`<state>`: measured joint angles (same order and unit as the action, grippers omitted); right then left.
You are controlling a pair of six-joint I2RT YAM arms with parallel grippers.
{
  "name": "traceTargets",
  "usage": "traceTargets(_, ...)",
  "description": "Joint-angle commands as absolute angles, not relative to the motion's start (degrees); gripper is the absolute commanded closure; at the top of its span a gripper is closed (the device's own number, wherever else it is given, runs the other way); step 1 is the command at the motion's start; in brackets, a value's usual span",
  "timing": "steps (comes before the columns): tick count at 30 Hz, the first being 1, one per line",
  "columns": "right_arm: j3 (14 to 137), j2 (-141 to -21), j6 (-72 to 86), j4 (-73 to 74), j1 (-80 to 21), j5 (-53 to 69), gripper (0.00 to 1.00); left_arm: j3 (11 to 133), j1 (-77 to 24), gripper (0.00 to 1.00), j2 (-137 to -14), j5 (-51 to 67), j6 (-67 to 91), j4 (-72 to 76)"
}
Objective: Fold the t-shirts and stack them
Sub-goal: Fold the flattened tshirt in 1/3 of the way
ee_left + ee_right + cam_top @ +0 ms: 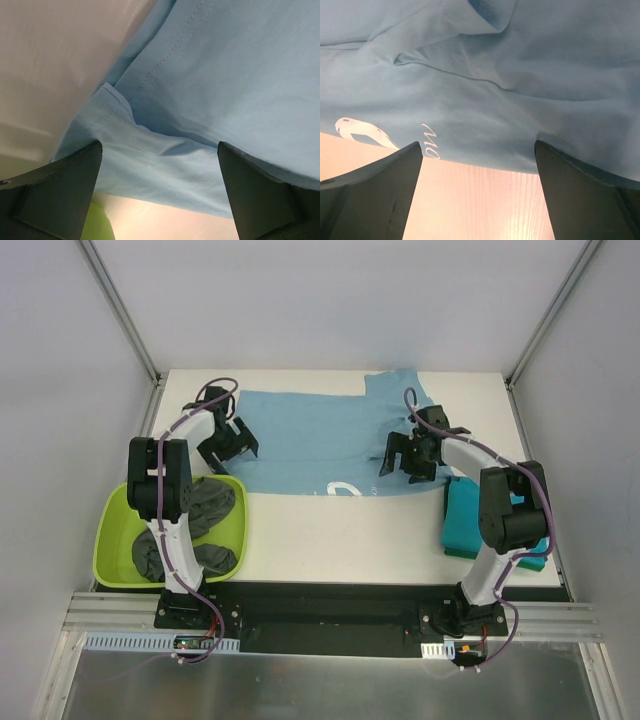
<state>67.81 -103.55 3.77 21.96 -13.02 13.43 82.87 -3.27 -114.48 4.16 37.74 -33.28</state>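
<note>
A light blue t-shirt [310,440] with white print lies spread across the back of the table [340,535]. My left gripper [237,440] hovers open over its left edge; in the left wrist view the cloth's hem [165,165] runs between the fingers [60,195]. My right gripper [408,458] is open over the shirt's near right edge, with the blue cloth [485,100] and white lettering [431,141] ahead of the fingers [580,195]. A folded teal t-shirt [466,522] lies at the right. Dark grey t-shirts [205,510] fill the lime-green tub [115,540].
The lime-green tub sits at the table's near left corner beside the left arm. White walls enclose the table on the left, back and right. The folded teal shirt lies under the right arm's elbow.
</note>
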Motion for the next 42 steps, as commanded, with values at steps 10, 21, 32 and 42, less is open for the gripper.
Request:
traceTargets(10, 86.6, -109.9, 2.6, 26.3, -16.9, 14.2, 0.04, 89.4, -2.5, 0.01, -112.9, 3.3, 33.7, -35.7)
traceTargets(21, 90.8, -116.6, 5.5, 27.5, -18.1, 11.7, 0.04, 87.5, -2.5, 0.01, -112.5, 4.3, 32.0, -35.7)
traceTargets(32, 97.3, -122.9, 5.7, 16.8, -20.8, 10.3, 0.03, 86.5, -2.3, 0.01, -112.9, 3.9, 30.4, -35.7)
traceTargets(42, 119.2, -136.1, 10.3, 9.7, -26.1, 19.7, 0.04, 85.7, -1.8, 0.01, -112.5, 4.6, 30.1, -35.4)
